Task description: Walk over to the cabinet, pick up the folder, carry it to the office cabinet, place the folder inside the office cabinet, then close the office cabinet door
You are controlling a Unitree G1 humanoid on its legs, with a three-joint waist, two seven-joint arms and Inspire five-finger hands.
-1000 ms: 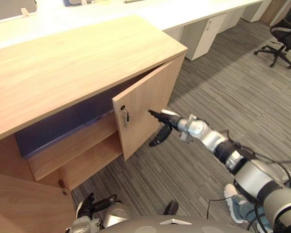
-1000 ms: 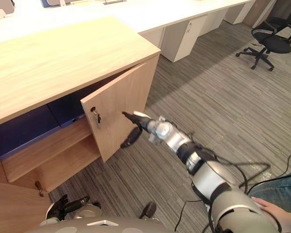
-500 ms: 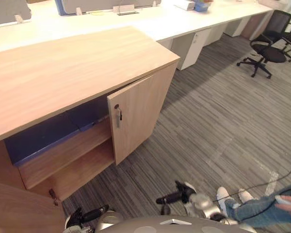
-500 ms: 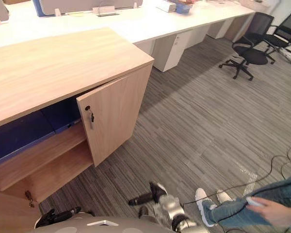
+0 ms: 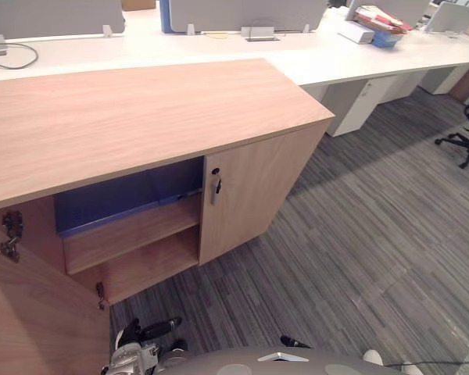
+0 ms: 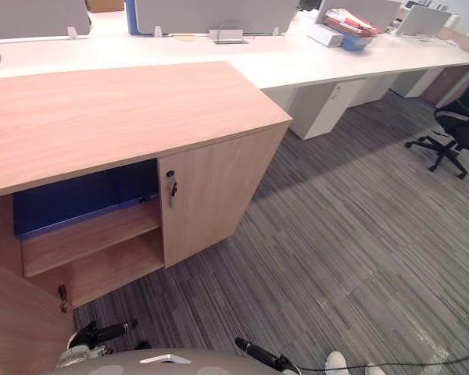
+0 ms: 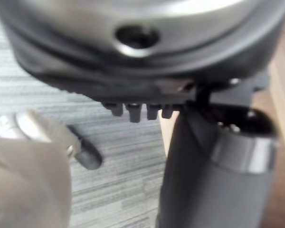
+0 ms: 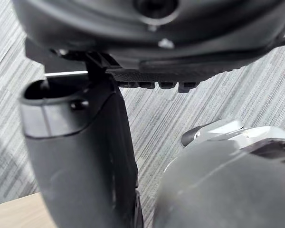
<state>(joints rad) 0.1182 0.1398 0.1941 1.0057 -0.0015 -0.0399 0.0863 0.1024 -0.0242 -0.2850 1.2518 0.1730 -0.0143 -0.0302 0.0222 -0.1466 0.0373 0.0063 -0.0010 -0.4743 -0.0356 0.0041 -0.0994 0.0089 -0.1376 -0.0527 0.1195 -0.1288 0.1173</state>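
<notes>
Looking down at the office cabinet (image 5: 141,117), I saw a big slab top in pale wood-grain laminate. Its left door (image 5: 31,312) was swung wide, and the flat right door (image 5: 254,191) was shut or near enough. Grey striped carpet (image 5: 359,234) lay around it. The dark blue folder (image 5: 117,201) lay flat on the upper shelf (image 5: 133,234) inside. My left hand (image 5: 148,332) and right hand (image 6: 258,355) hung low, fingers straight, holding nothing. A small key (image 5: 216,187) sat in the right door's lock.

blue folder (image 6: 78,199) lies on a shelf (image 6: 94,237) inside the cabinet (image 6: 125,109).
</notes>
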